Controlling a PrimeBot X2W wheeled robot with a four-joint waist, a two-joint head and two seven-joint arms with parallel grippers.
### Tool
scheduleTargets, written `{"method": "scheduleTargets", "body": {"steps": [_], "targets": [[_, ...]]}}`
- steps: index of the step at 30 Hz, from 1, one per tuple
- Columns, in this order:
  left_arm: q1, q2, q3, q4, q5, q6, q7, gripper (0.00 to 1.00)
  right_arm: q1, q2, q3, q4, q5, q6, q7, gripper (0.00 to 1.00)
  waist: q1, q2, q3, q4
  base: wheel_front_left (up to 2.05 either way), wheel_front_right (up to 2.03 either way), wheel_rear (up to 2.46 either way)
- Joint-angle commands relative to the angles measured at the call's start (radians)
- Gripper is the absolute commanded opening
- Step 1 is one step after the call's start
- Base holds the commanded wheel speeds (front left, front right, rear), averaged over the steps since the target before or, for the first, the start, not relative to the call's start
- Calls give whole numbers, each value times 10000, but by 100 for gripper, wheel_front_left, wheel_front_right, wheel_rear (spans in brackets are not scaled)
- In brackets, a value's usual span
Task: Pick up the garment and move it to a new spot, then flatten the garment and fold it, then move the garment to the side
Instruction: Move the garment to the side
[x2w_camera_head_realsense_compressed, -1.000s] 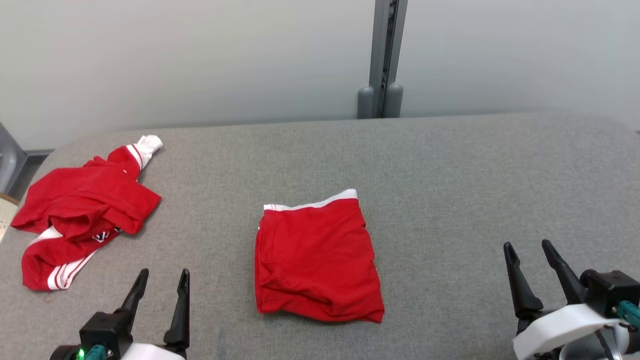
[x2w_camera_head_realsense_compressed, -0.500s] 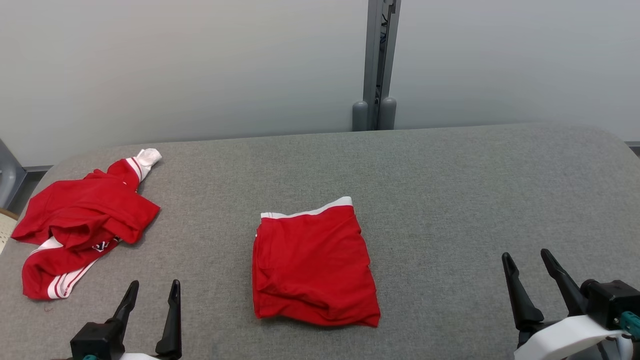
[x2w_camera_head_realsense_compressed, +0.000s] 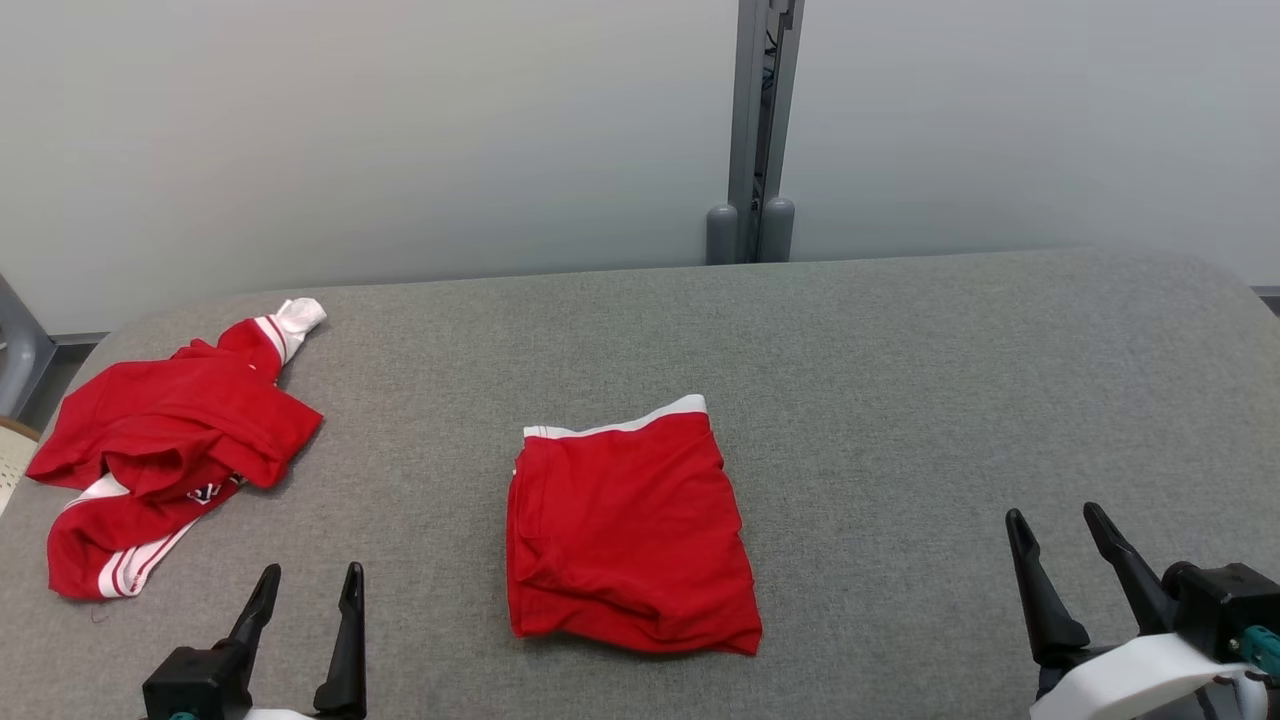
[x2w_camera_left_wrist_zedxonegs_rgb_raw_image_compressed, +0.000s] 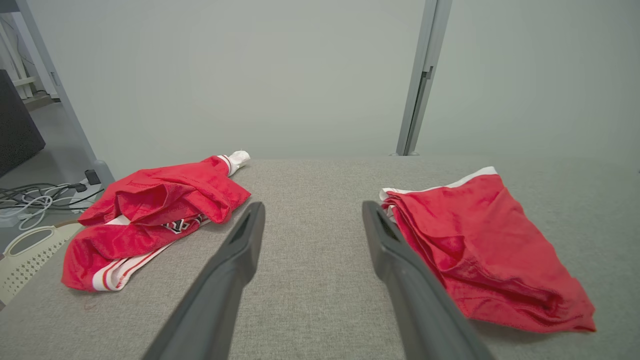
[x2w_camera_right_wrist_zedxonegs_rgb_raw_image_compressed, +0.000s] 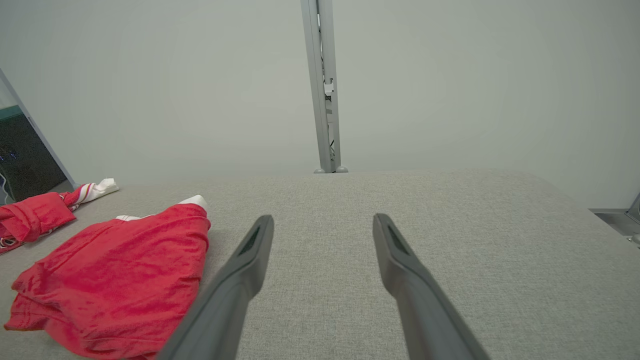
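A red garment with a white waistband (x2w_camera_head_realsense_compressed: 628, 530) lies folded into a rough square in the middle of the grey table (x2w_camera_head_realsense_compressed: 900, 380); it also shows in the left wrist view (x2w_camera_left_wrist_zedxonegs_rgb_raw_image_compressed: 480, 240) and the right wrist view (x2w_camera_right_wrist_zedxonegs_rgb_raw_image_compressed: 120, 280). A second red garment with white stripes (x2w_camera_head_realsense_compressed: 165, 440) lies crumpled at the table's far left (x2w_camera_left_wrist_zedxonegs_rgb_raw_image_compressed: 160, 215). My left gripper (x2w_camera_head_realsense_compressed: 311, 572) hovers open near the front edge, between the two garments (x2w_camera_left_wrist_zedxonegs_rgb_raw_image_compressed: 313, 206). Well to the right of the folded piece, my right gripper (x2w_camera_head_realsense_compressed: 1053, 515) stands open over bare table (x2w_camera_right_wrist_zedxonegs_rgb_raw_image_compressed: 324, 218). Nothing is held.
A grey metal post (x2w_camera_head_realsense_compressed: 755, 130) stands against the pale wall behind the table. Cables and a white perforated basket (x2w_camera_left_wrist_zedxonegs_rgb_raw_image_compressed: 30, 250) lie off the table's left edge. Bare table stretches to the right of the folded garment.
The head camera tilted up a little, so the whole picture slid down. Both garments lie as before, and both grippers stay open with nothing in them.
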Motion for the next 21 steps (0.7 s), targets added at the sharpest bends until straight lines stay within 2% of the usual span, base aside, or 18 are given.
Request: {"method": "scheduleTargets", "body": {"steps": [1,10,15,21], "targets": [[54,57,6,-42,-54,77,7,100,60,-18,-29,-11,-81,5,5,100,0,0,-10,7,0,0,0],[-355,31,-171,-167,55,-5,100,100,-247,-110,-65,320,-32,5,80,100,0,0,181,382,0,0,0],[-947,-52,-436,-201,188,-203,125,100,-967,-154,411,1318,222,5,46,100,0,0,657,1037,0,0,0],[-1805,-323,-774,145,292,-559,-57,100,-2114,-82,1344,3068,783,5,-114,100,0,0,1324,1918,0,0,0]]}}
